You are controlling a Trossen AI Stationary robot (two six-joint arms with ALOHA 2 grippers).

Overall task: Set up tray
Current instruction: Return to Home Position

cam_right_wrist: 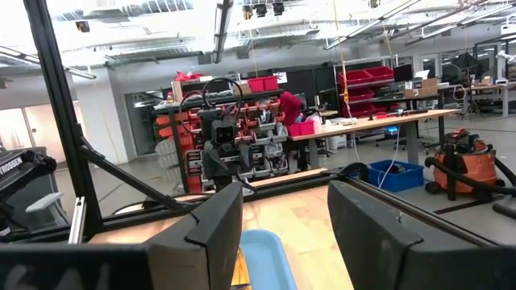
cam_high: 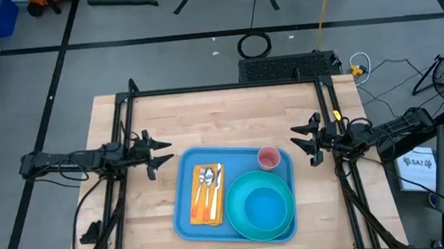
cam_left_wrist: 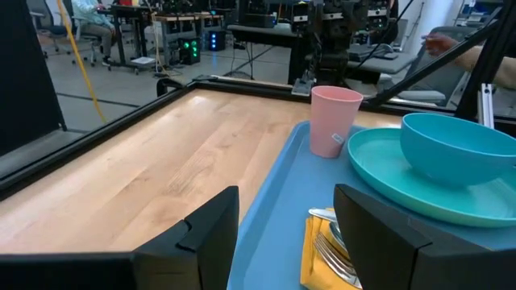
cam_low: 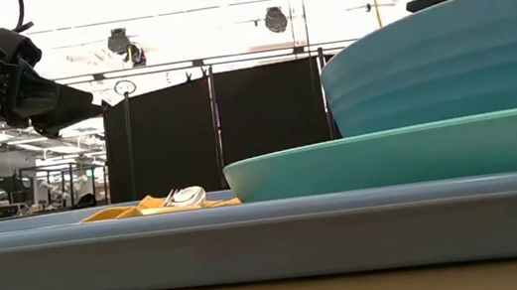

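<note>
One tray (cam_high: 181,188) holds one plate (cam_high: 239,187), one bowl (cam_high: 266,211), one cup (cam_high: 268,158), one napkin (cam_left_wrist: 311,262), three utensils (cam_high: 209,192); left gripper (cam_high: 164,154) and right gripper (cam_high: 298,142) gape empty

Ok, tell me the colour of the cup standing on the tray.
The cup is pale pink, seen best in the left wrist view.

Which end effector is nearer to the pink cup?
Right. The right end effector sits close beside the cup; the left end effector is beyond the tray's far side, past the napkin.
</note>
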